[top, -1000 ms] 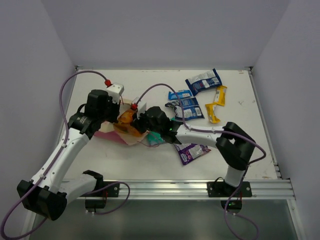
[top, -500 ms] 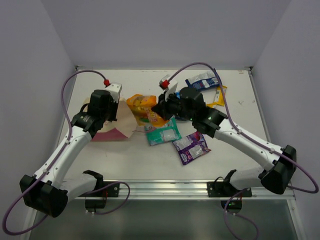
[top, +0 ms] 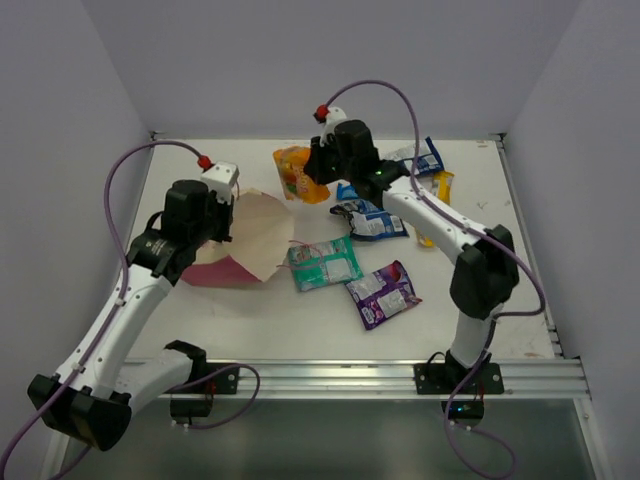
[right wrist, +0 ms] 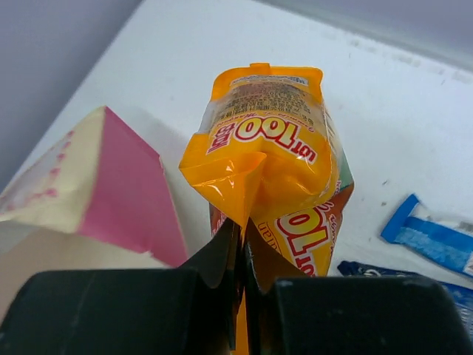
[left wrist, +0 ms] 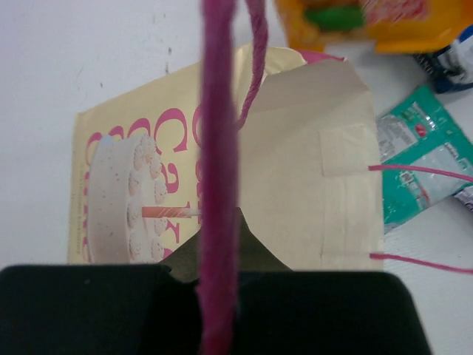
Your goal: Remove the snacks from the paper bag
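The paper bag (top: 250, 238) lies on its side left of centre, mouth toward the right. My left gripper (top: 213, 212) is at the rim of its mouth, shut on the bag with a pink cord handle (left wrist: 218, 148) running through the jaws (left wrist: 218, 240). The cream front with a cake print (left wrist: 126, 185) faces up. My right gripper (top: 316, 178) is shut on the orange packet (top: 294, 172) and holds it above the back of the table; in the right wrist view the gripper (right wrist: 242, 229) pinches the packet's (right wrist: 273, 163) crimped end. The bag's pink side (right wrist: 126, 185) shows below left.
A teal packet (top: 325, 264) lies by the bag's mouth and a purple one (top: 383, 293) to its right. Blue-and-white packets (top: 372, 220) (top: 410, 160) and a yellow packet (top: 436, 195) lie at the back right. White walls close in the table.
My right gripper drew the orange packet away from the bag and carried it up to the back. The teal packet now lies free on the table. The left gripper kept hold of the bag.
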Robot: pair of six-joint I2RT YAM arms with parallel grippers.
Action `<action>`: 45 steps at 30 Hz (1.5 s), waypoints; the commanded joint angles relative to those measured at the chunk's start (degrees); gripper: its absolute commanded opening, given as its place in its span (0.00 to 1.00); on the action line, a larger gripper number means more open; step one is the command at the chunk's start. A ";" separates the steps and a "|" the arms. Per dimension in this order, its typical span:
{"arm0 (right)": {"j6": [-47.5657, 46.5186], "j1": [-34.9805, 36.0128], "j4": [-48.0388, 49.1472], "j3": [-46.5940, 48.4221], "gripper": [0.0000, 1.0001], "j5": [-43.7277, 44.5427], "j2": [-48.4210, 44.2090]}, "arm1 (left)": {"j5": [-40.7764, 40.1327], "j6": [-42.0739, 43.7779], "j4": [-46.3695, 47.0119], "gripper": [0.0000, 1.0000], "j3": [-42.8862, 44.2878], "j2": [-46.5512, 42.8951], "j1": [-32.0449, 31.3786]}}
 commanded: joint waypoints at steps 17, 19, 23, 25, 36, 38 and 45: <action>1.61 -0.13 1.23 -12.57 0.95 14.39 -11.54 | 7.82 -14.44 -0.58 0.00 15.01 3.50 7.28; 1.34 -0.22 -1.49 -16.26 0.99 15.01 -17.16 | 15.11 -15.58 2.49 0.00 12.73 3.94 10.78; 1.16 -0.22 -3.26 -25.12 0.99 16.76 -27.44 | 22.68 -17.60 5.66 0.00 9.91 4.91 14.67; 1.43 -0.22 -4.14 -27.34 0.99 17.21 -32.62 | 27.07 -18.92 7.42 0.00 8.86 5.70 15.81; 2.22 -0.22 -9.32 -33.24 0.99 18.44 -43.71 | 30.08 -23.23 8.14 0.00 6.31 5.35 18.71; 2.48 -0.22 -10.55 -32.97 0.99 18.18 -45.56 | 27.80 -22.44 6.38 0.00 5.08 5.79 19.33; 1.69 -0.22 -14.42 -32.53 0.99 20.19 -50.13 | 17.95 -19.02 1.10 0.07 3.05 5.00 19.42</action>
